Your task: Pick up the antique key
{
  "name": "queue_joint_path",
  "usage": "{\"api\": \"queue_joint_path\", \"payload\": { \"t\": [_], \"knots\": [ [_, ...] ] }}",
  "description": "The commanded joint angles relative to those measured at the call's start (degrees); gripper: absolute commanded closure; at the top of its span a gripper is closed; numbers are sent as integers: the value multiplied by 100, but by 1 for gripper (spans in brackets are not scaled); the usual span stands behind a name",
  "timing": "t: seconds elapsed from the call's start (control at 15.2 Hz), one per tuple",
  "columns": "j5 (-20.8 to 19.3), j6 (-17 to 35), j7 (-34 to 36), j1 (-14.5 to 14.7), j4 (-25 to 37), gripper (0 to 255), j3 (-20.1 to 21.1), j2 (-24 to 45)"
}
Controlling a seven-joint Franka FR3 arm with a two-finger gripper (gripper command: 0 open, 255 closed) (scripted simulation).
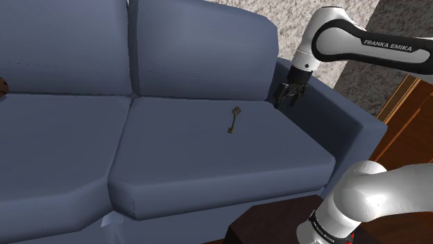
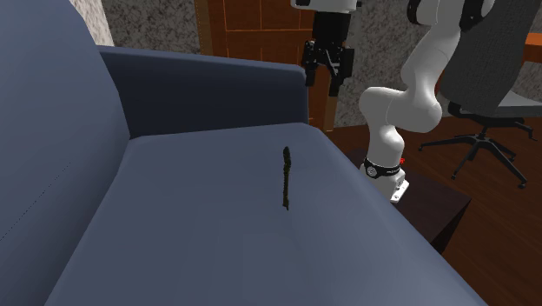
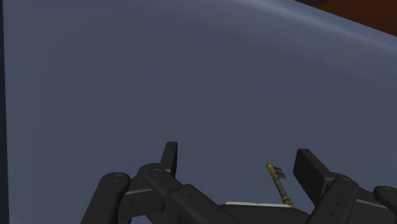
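One white arm stands closest in the shoulder view, at the lower right, on a dark stand. Just past the stand is a big blue-grey sofa. The arm bends up and over the sofa's armrest.

On the seat cushion next to that armrest stands the key. It is small, thin and brownish gold, and it stands upright. One end points up and the other down to the cushion.

Higher up and nearer the armrest hangs the black gripper. It is up in the air by the inner side of the armrest, close to the armrest's front end. The key is lower down and off to the shoulder view's left of it. The two are near each other but do not touch.

In the wrist view the gripper looks down at the cushion. Its two fingers stand wide apart with nothing held between them. The key shows in the gap, closer to one finger than the other, standing on the cushion beyond them.

In the second exterior view the key is a dark thin line on the seat. The gripper is above the far armrest. Behind the arm are a wooden panel and an office chair on a dark floor.
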Motion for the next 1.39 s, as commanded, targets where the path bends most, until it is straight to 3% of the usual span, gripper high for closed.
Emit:
{"api": "queue_joint_path", "payload": {
  "t": [0.0,0.33,0.59,0.86,1.06,1.32],
  "knots": [
    [0,0,0,0,0,0,0,0],
    [-34,1160,1544,-210,-409,0,881,313],
    [-283,1980,2870,-498,-424,0,1617,873],
    [-833,2586,4335,-942,-152,0,2380,1649],
    [-1495,2816,5550,-1347,240,0,2955,2349],
    [-1602,3027,5716,-1374,94,0,3002,2447]
  ]
}}
